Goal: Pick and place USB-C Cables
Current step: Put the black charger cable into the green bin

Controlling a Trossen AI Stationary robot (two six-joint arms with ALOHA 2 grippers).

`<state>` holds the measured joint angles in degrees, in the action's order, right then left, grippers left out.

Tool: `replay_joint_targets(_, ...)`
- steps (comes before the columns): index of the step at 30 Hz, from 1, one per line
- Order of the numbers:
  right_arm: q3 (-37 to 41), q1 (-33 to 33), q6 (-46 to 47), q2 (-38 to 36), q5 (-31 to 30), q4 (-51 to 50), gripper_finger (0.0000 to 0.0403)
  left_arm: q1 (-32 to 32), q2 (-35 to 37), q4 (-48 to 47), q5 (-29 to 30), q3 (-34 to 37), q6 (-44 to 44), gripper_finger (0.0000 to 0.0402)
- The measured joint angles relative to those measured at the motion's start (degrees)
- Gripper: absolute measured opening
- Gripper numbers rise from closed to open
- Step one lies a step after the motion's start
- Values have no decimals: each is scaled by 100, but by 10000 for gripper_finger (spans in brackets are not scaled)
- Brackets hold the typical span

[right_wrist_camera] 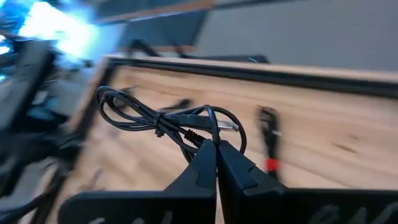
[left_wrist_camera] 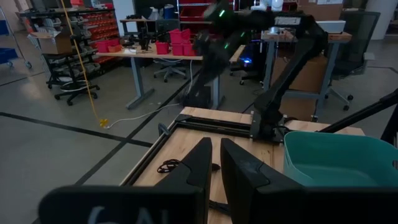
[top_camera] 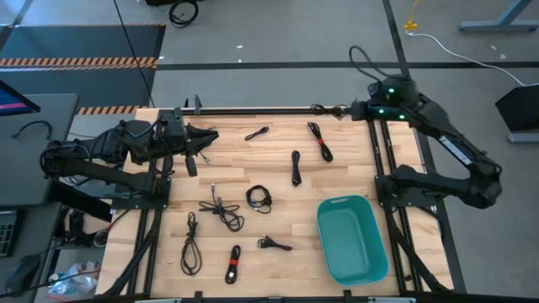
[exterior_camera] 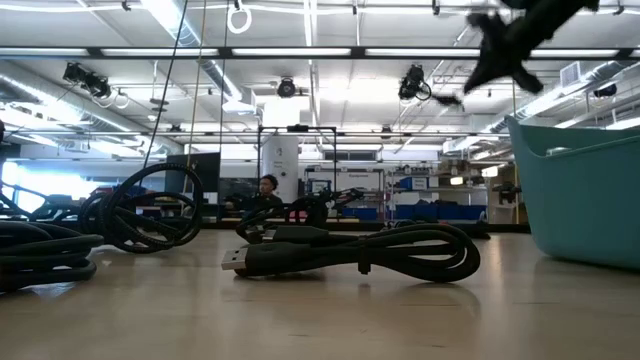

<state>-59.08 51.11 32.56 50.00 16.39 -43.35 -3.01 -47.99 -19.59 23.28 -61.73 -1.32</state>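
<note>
The right end effector (right_wrist_camera: 216, 149) is clamped on one USB-C cable (right_wrist_camera: 163, 119), holding its loop in the air at the worktop's (top_camera: 354, 160) far edge. The other cables (top_camera: 221, 210) lie scattered on the wood beside the teal tub (top_camera: 352, 240). The left end effector (left_wrist_camera: 214, 158) waits at the left edge, fingers nearly closed and empty.

From overhead I can make out the right pincer (top_camera: 318, 108) against the worktop's (top_camera: 337, 168) dark far rail. In the low view the teal tub (exterior_camera: 585, 190) runs off the frame edge, and the right arm is smeared. Beyond the cable (right_wrist_camera: 168, 121) clamped in that pincer, the wrist view blurs.
</note>
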Motion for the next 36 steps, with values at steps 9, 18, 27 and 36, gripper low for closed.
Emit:
replay_joint_targets(9,-1230,-1442,293,-172,-73,-1454,0,1,0,0,1,0,-4,41)
replay_joint_targets(18,-1297,-3166,1220,-15,17,-2066,0,-1,0,0,-2,0,-122,41)
replay_joint_targets(27,-1297,-5095,2354,649,172,-2275,0,1,0,-1,0,0,-118,41)
replay_joint_targets(36,-1297,-6585,3705,1553,112,-2558,0,1,0,0,-2,0,-114,41)
